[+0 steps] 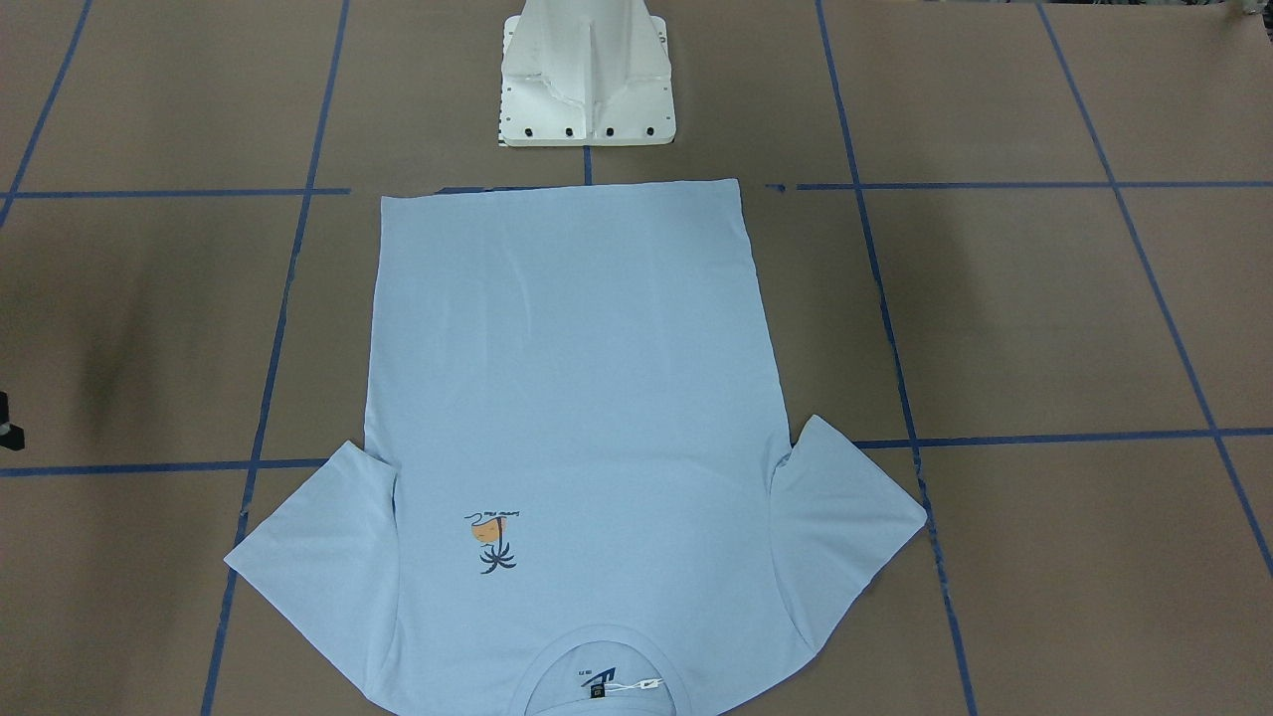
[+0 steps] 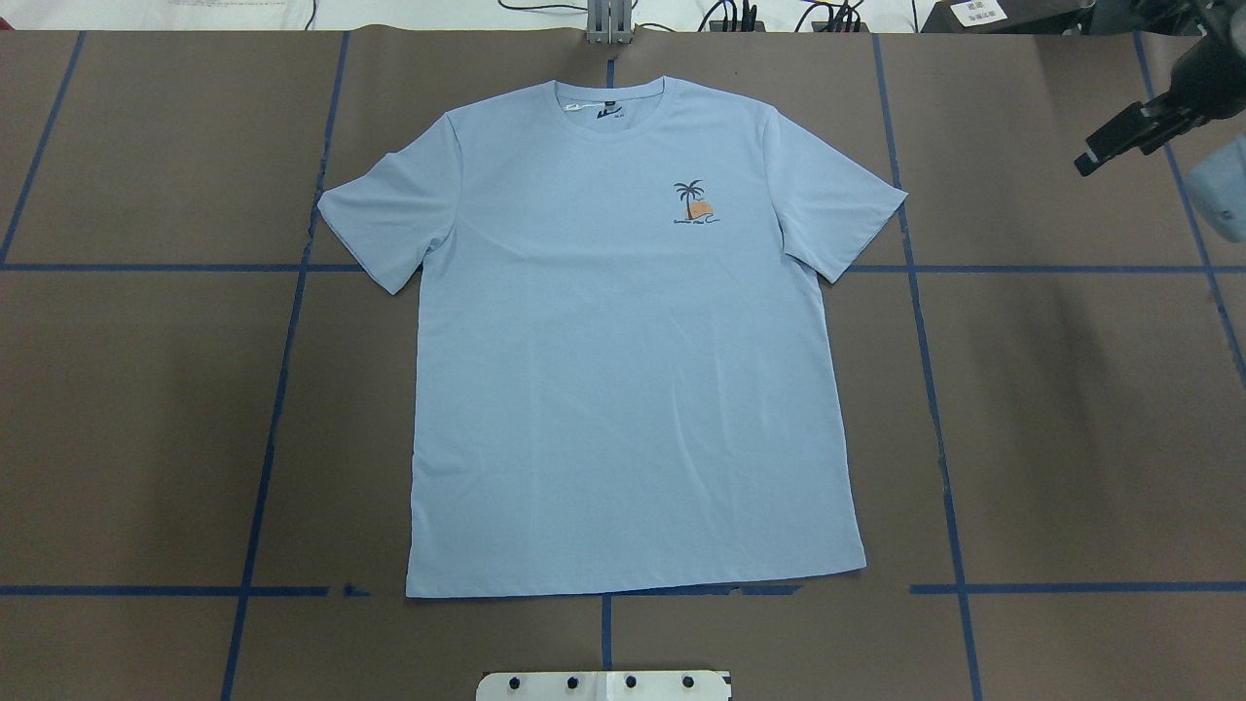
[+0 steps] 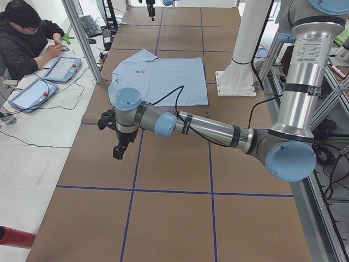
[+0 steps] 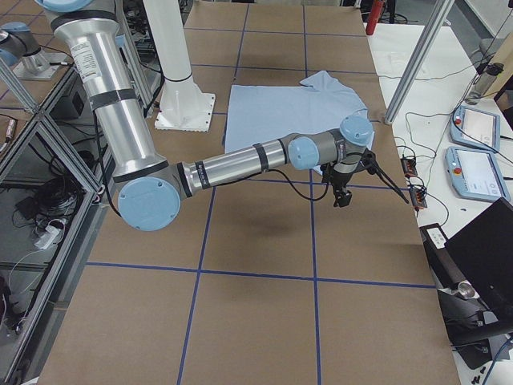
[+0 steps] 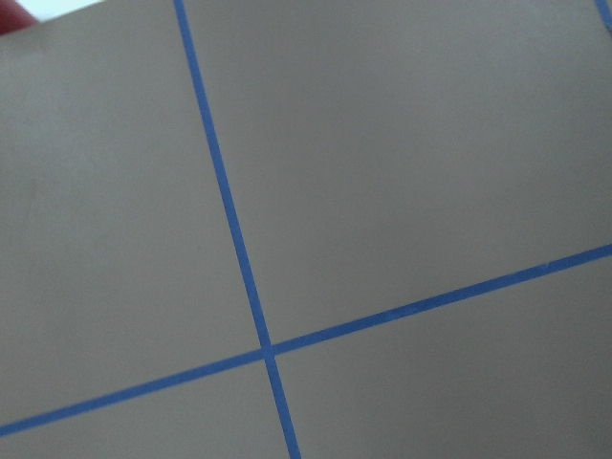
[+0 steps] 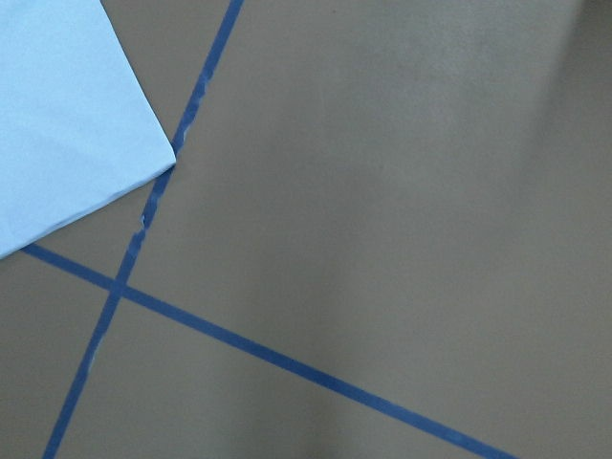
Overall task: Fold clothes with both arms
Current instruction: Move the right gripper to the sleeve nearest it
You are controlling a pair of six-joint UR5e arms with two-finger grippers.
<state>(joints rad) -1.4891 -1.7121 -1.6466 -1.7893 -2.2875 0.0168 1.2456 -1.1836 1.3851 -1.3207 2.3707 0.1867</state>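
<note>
The pale blue T-shirt lies flat and face up in the middle of the table, sleeves spread, collar away from the robot's base. Its palm print and collar label show. It also shows in the front-facing view and both side views. My right gripper hangs above the bare table beyond the shirt's right sleeve, empty; its jaws are unclear. One sleeve corner shows in the right wrist view. My left gripper hangs over bare table well off the shirt's left side; I cannot tell its state.
The white pedestal base stands just behind the shirt's hem. Blue tape lines grid the brown table. An operator sits with tablets beyond the table's far edge, behind an aluminium post. A keyboard sits there too.
</note>
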